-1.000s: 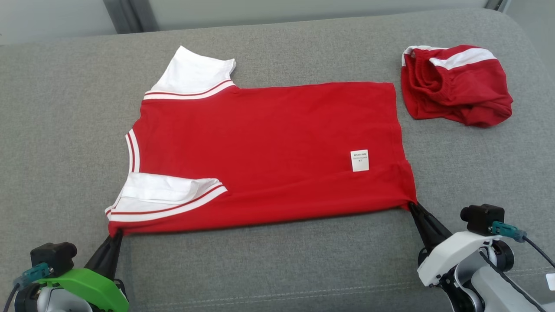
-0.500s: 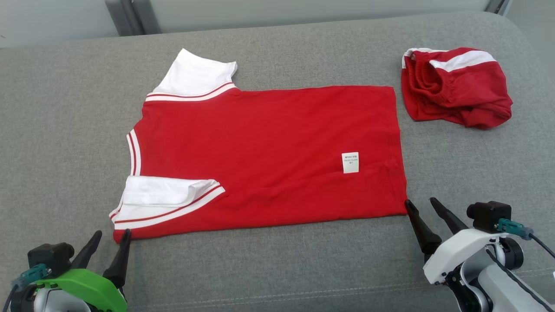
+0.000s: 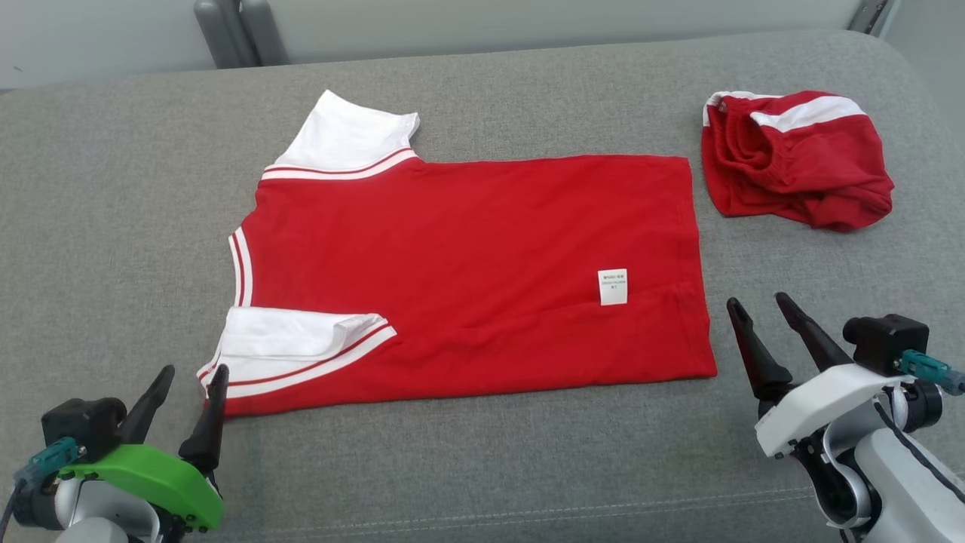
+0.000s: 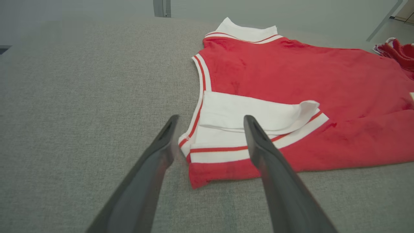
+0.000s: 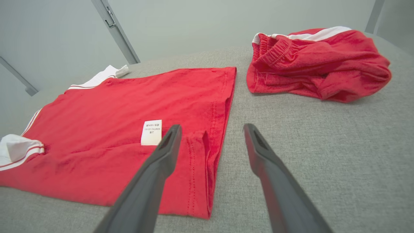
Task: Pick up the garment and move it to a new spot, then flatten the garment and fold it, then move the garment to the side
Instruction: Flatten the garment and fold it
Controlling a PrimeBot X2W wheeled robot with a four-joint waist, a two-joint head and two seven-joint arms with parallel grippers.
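The left claw (image 3: 194, 371), fingers spread and empty, has the shoulder corner of the red fabric T-shirt with white sleeves (image 3: 467, 271) just ahead, its long axis running crosswise over the grey upholstered cushion (image 3: 482, 467) to the likewise spread, empty right claw (image 3: 757, 300) beside the hem.

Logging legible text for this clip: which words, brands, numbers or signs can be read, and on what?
White label on the red shirt: several lines of small dark print, too small and blurred to read.
Crumpled red garment, grey cushion: no lettering visible.
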